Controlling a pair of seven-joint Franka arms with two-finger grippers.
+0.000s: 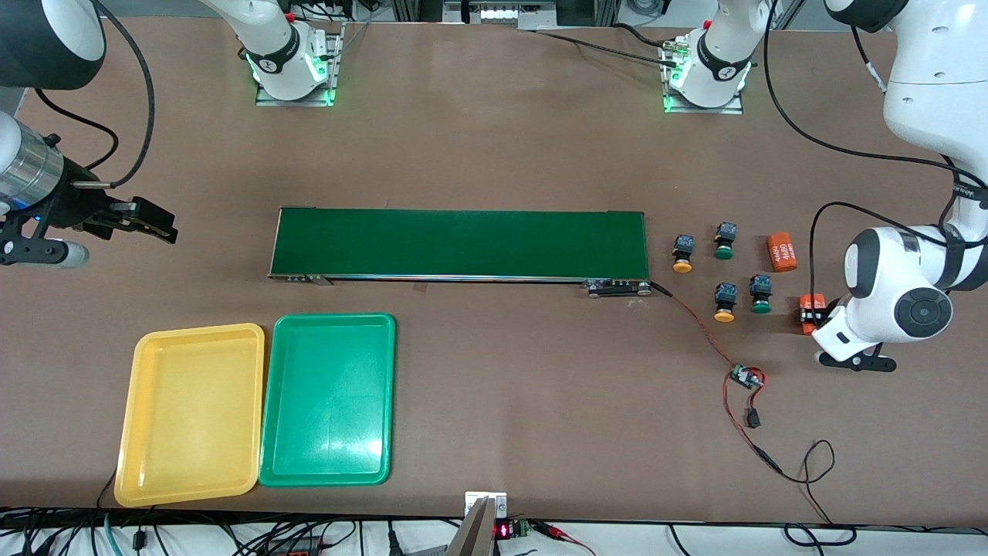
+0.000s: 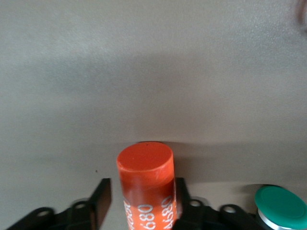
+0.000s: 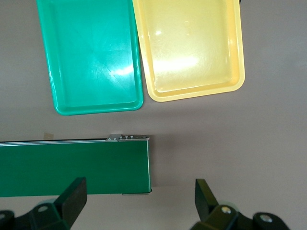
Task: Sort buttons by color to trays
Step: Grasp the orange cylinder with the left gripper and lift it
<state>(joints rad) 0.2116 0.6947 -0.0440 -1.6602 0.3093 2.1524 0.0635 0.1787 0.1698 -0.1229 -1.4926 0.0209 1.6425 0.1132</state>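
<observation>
- Left pincer (image 2: 142,184) is down at counter (image 1: 494,154) level on an orange cyl. (image 2: 145,165) that lies at the left arm's end, nearer the front cam than a 2nd orange cyl. (image 1: 781,252).
- Front view: the arm's white wrist covers most of that pincer, so only an orange end and a black bit show.
- Left wrist view fills this in: cyl. lies centred in the pincer, round end face up the frame, print "680" legible on its side. The grip is still closing, not yet clamped.
- Same wrist view catches one green cap at its edge, just beside the cyl. This is green button B (image 1: 761,294).
- Only the front view shows all four buttons. They sit on the bare counter in a loose square between the belt (image 1: 460,244) end and the cyls.
- Yellow button A (image 1: 682,255) and green button A (image 1: 724,241) are farther from the front cam.
- Yellow button B (image 1: 724,303) and green button B are nearer. None touch.
- Right pincer (image 1: 158,224) hangs idle, jaws wide apart, holding nothing, over the counter at the right arm's end of the belt.
- Right wrist view shows both fingers (image 3: 76,194) spread, with the belt's end edge framed between them.
- Yellow tray (image 1: 201,330) and green tray (image 1: 332,318) lie side by side, touching or nearly so. They are nearer the front cam than the belt and well apart from the buttons.
- Small circuit board (image 1: 745,377) with red/black wires shows in the front view only.
</observation>
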